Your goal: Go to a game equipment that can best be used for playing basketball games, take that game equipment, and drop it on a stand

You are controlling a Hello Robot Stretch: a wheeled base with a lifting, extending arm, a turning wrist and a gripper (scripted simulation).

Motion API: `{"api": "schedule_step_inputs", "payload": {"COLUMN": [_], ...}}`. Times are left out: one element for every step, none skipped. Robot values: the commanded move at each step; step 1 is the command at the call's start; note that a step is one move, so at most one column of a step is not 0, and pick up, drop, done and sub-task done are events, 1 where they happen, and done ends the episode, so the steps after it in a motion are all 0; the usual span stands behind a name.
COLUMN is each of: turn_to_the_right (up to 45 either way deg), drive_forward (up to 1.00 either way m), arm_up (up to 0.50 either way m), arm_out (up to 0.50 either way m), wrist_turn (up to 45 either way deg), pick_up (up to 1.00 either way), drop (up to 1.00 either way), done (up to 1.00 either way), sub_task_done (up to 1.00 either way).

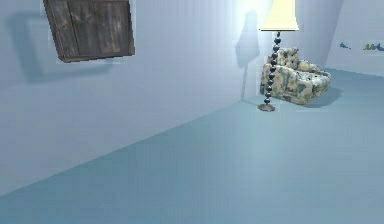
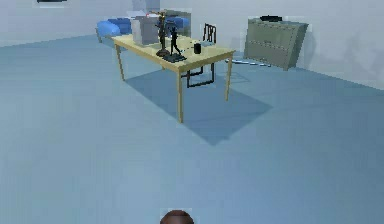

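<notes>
Step in hand: finding the basketball. This is a judgement, as mostly open floor and wall lie ahead.
Basketball: its place cannot be told for sure. A dark rounded shape (image 2: 177,217) at the arm side view's bottom edge could be it, but too little shows to name it.
Gripper: whether spread or pressed together cannot be told.
Desk (image 2: 145,48): stands well out on the floor in the arm side view. A dark statue (image 2: 172,42) stands near its middle, a pale box (image 2: 148,27) toward its far left end, and a small dark cup (image 2: 197,48) near its right corner. A black chair (image 2: 209,36) is just behind its far edge.
Possible stand: the grey cabinet (image 2: 274,42) by the wall, apart from the desk's right corner — a dark thing lies on top.
Ahead: a floor lamp (image 1: 272,50) just beside a patterned armchair (image 1: 296,80); a dark wooden panel (image 1: 90,28) on the wall.
Doing it well: turn slowly to bring the rounded shape into fuller view before committing — and keep the base clear of the desk legs and the lamp.
</notes>
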Motion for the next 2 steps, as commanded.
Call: {"api": "schedule_step_inputs", "payload": {"turn_to_the_right": [0.0, 0.0], "drive_forward": [0.0, 0.0], "arm_up": [0.0, 0.0], "arm_out": [0.0, 0.0], "wrist_turn": [45.0, 45.0], "pick_up": [0.0, 0.0], "drop": [0.0, 0.0], "done": [0.0, 0.0], "sub_task_done": [0.0, 0.0]}}
